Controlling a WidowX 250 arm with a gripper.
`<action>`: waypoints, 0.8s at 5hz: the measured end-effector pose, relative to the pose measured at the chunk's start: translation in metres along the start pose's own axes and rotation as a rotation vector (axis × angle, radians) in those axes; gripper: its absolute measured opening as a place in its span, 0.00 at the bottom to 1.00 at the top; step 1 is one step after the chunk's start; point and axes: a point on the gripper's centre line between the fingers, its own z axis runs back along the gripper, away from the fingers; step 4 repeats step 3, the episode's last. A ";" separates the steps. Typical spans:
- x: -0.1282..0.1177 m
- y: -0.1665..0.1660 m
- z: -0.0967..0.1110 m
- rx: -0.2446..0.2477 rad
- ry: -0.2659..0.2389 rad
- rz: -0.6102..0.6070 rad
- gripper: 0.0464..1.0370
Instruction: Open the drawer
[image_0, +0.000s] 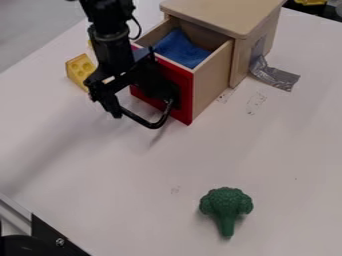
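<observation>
The black gripper (115, 95) hangs in front of the drawer's red face at the upper left, close against the left part of the black curved handle (155, 123). Whether it touches the handle I cannot tell. The drawer (212, 80) stands pulled out of the light wooden cabinet (227, 14), with its inside showing from above. A blue cloth-like item (179, 48) lies in it. Part of the red face is hidden behind the gripper and arm.
Left of the drawer sits a yellow cheese-like block (80, 70). Silver tape (275, 76) sticks to the white table (267, 150) by the cabinet's right side. A green toy broccoli (226, 204) lies nearer the front, and a dark metal-edged object (50, 235) occupies the lower left corner.
</observation>
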 end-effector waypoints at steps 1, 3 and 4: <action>-0.001 -0.008 0.027 -0.005 -0.012 -0.063 0.96; -0.014 -0.015 0.041 0.105 -0.049 -0.465 0.96; -0.014 -0.015 0.041 0.105 -0.049 -0.465 0.96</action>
